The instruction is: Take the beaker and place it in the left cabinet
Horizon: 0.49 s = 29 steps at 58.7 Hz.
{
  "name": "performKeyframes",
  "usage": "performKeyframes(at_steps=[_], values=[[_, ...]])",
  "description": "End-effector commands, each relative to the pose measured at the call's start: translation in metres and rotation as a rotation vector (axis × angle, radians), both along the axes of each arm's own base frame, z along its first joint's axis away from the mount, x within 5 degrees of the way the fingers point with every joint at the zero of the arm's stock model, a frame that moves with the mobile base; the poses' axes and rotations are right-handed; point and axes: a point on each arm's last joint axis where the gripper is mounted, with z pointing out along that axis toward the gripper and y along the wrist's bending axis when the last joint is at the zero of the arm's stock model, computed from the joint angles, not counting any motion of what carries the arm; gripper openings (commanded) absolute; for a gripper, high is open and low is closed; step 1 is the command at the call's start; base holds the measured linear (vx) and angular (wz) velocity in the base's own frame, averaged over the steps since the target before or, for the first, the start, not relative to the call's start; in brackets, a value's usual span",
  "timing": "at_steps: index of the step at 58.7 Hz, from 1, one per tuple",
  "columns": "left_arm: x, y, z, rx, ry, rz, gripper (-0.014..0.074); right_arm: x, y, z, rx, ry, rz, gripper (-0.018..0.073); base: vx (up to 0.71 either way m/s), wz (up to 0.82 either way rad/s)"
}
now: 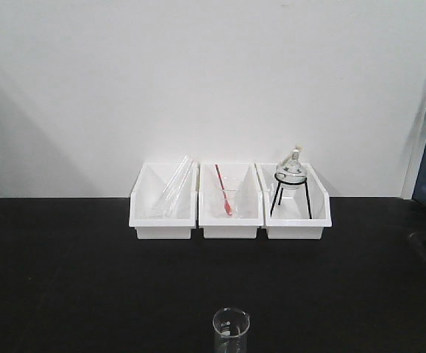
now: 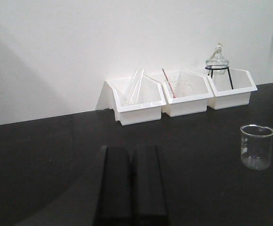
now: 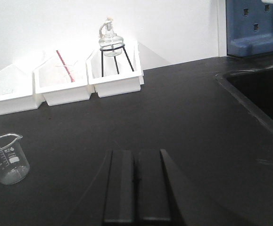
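The beaker, a small clear glass cylinder with a spout and white marks, stands upright on the black table near its front edge. It also shows at the right in the left wrist view and at the far left in the right wrist view. My left gripper is shut and empty, raised above the table, well left of the beaker. My right gripper is shut and empty, well right of the beaker. The left cabinet is out of view.
Three white bins stand against the back wall: the left with long clear tubes, the middle with a red-handled tool, the right with a round flask on a black tripod. A sunken sink lies at the right.
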Motion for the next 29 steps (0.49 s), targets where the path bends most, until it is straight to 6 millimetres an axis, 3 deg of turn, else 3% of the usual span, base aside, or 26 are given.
performKeyframes(at_steps=[1, 29], values=[[-0.0015, 0.0004, 0.0030, -0.032, -0.084, -0.003, 0.0001, -0.0004, 0.0002, 0.0063, -0.012, -0.089, 0.000, -0.0006, 0.00, 0.00], [-0.0015, 0.0004, 0.0030, -0.032, -0.084, -0.003, 0.0001, -0.0005, 0.0006, 0.0113, -0.010, -0.140, 0.005, -0.0006, 0.00, 0.00]])
